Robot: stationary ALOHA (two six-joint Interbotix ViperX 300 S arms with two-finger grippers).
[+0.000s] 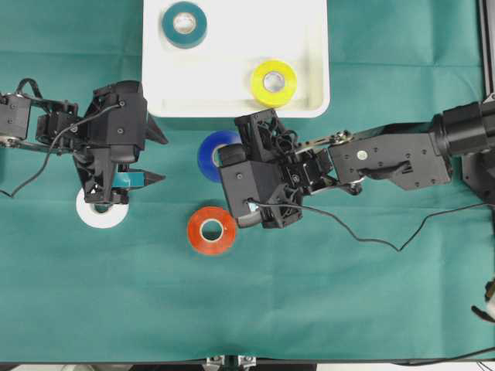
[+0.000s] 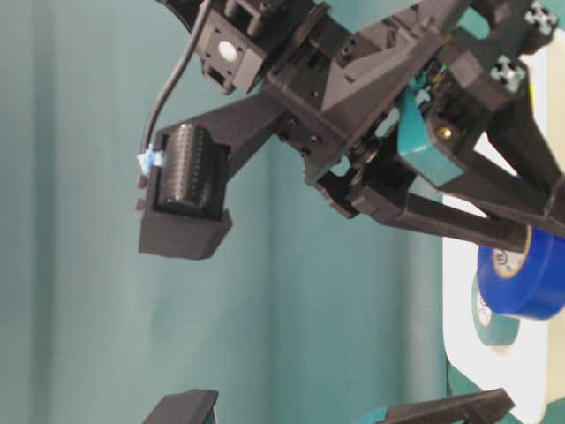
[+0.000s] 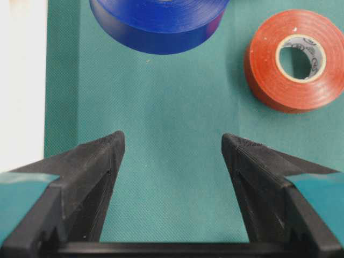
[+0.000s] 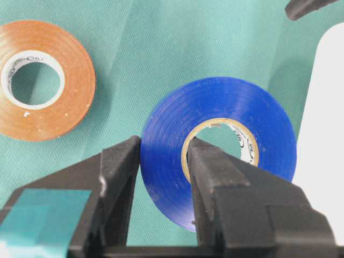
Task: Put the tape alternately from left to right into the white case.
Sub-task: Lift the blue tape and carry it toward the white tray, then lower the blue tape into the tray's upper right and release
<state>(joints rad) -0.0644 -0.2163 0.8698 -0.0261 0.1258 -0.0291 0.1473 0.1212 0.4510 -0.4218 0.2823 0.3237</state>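
My right gripper [image 4: 165, 142] is shut on the blue tape [image 4: 215, 102], one finger in its core hole and the other on its outer wall. In the overhead view the blue tape [image 1: 210, 154] sits just in front of the white case [image 1: 232, 100]. A teal tape [image 1: 184, 23] and a yellow tape [image 1: 273, 82] lie in the case. On the cloth lie a red tape [image 1: 211, 229] and a white tape [image 1: 101, 210]. My left gripper [image 1: 155, 157] is open and empty above the white tape. The left wrist view shows only cloth between its fingers [image 3: 173, 138].
A green cloth [image 1: 348, 294] covers the whole table. The right arm [image 1: 387, 158] stretches in from the right edge, with a cable [image 1: 363, 236] trailing over the cloth. A black rail [image 1: 487, 46] runs along the far right.
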